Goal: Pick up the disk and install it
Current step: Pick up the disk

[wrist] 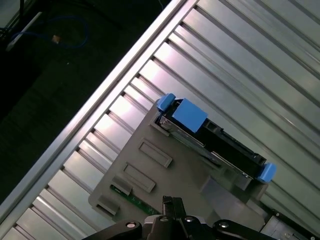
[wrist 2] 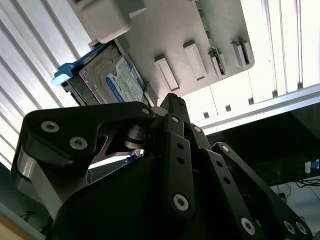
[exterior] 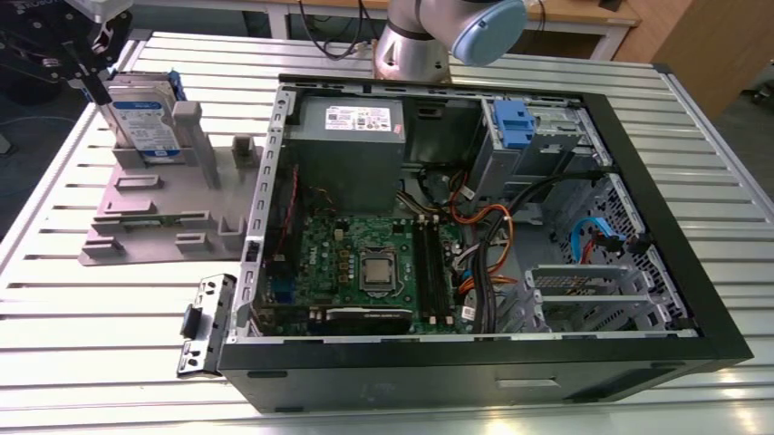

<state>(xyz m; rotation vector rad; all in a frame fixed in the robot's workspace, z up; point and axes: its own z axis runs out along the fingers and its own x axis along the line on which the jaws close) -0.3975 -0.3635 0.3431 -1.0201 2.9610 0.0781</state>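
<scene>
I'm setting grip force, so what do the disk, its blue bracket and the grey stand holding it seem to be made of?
The disk: bare silver metal casing with a dull sheen, plus a white-and-blue label. Its blue bracket: likely moulded plastic, smooth and evenly coloured. The grey stand: probably matte plastic, uniform grey without glints.

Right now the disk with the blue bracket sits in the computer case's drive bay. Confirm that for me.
Not right. The disk with the blue bracket sits in the grey stand on the table, to the exterior view's left of the open computer case, not in its drive bay. The exterior view shows it.
</scene>
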